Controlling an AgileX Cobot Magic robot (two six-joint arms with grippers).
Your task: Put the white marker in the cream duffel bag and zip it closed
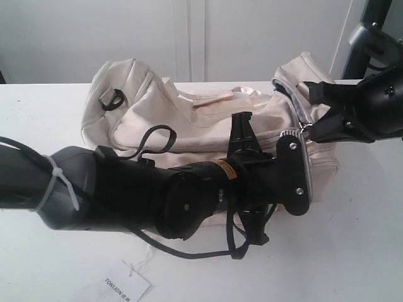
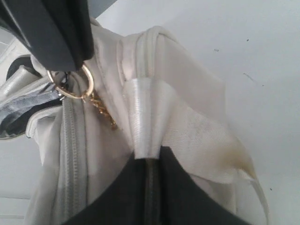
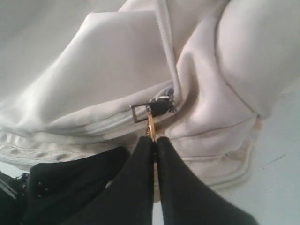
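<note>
The cream duffel bag point(image 1: 189, 119) lies on the white table. The white marker is out of view. My left gripper point(image 2: 147, 158) is shut on a satin strap point(image 2: 143, 117) at the bag's right end, and the left arm point(image 1: 189, 195) reaches across the front of the bag. My right gripper point(image 3: 153, 139) is shut on the gold ring pull point(image 2: 75, 86), which hangs from the zipper slider point(image 3: 157, 107). In the exterior view the right gripper point(image 1: 312, 130) sits at the bag's upper right end. The zipper gapes there, showing silvery-grey lining point(image 2: 21, 112).
A white paper tag printed TONIJON point(image 1: 123, 283) lies by the table's front edge, tied on a thin string. A black D-ring point(image 1: 113, 99) sits on the bag's left end. Black cables loop under the left arm. Bare table point(image 1: 365, 239) stretches to the right.
</note>
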